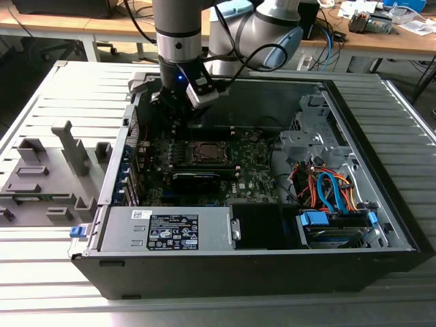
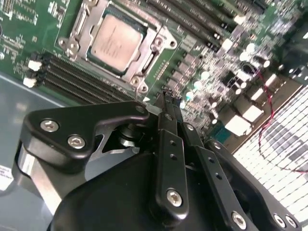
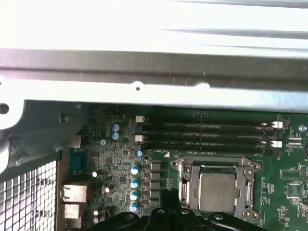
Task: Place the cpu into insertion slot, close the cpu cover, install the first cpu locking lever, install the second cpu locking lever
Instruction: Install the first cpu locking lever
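- Black two-fingered gripper [image 2: 168,97]: its fingers are seen drawn together on nothing; it is held over the green motherboard [image 2: 19,21], just beside the socket.
- Small square silver-grey cpu [image 2: 117,42]: it is seated in the metal-rimmed insertion slot [image 1: 208,151]; the thin silvery cpu cover [image 2: 153,46] appears lowered.
- Lever locking is judged in hand; precise contact on thin wire is called for.

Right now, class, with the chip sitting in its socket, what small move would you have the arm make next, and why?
Probably ease the gripper toward the socket's edge. The cpu already lies in the insertion slot with the cpu cover framing it, while the closed fingertips hover beside the socket, touching nothing.
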Motion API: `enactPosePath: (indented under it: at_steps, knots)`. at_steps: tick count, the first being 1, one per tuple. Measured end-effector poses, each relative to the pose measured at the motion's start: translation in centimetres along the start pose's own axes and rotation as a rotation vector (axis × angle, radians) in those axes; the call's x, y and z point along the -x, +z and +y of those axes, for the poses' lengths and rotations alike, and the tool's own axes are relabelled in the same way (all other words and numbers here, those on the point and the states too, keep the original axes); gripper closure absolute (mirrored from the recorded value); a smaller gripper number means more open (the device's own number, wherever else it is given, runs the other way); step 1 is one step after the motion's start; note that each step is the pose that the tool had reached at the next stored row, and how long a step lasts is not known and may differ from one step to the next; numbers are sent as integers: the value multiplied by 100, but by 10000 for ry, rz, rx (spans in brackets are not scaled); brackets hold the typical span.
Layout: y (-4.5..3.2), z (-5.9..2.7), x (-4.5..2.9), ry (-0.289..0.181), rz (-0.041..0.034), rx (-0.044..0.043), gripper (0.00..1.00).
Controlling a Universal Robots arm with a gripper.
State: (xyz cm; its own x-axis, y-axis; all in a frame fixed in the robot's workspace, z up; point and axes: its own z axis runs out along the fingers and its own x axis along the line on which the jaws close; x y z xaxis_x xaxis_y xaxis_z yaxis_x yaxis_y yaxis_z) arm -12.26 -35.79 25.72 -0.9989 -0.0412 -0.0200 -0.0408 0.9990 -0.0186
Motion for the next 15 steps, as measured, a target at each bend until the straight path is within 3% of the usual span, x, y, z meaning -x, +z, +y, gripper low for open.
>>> enactPosePath:
  at_steps: [3,15]
  knots:
    - [-2,38,-5,0,-2,8,89]
    - [-3,156,4,-28,-9,211,89]
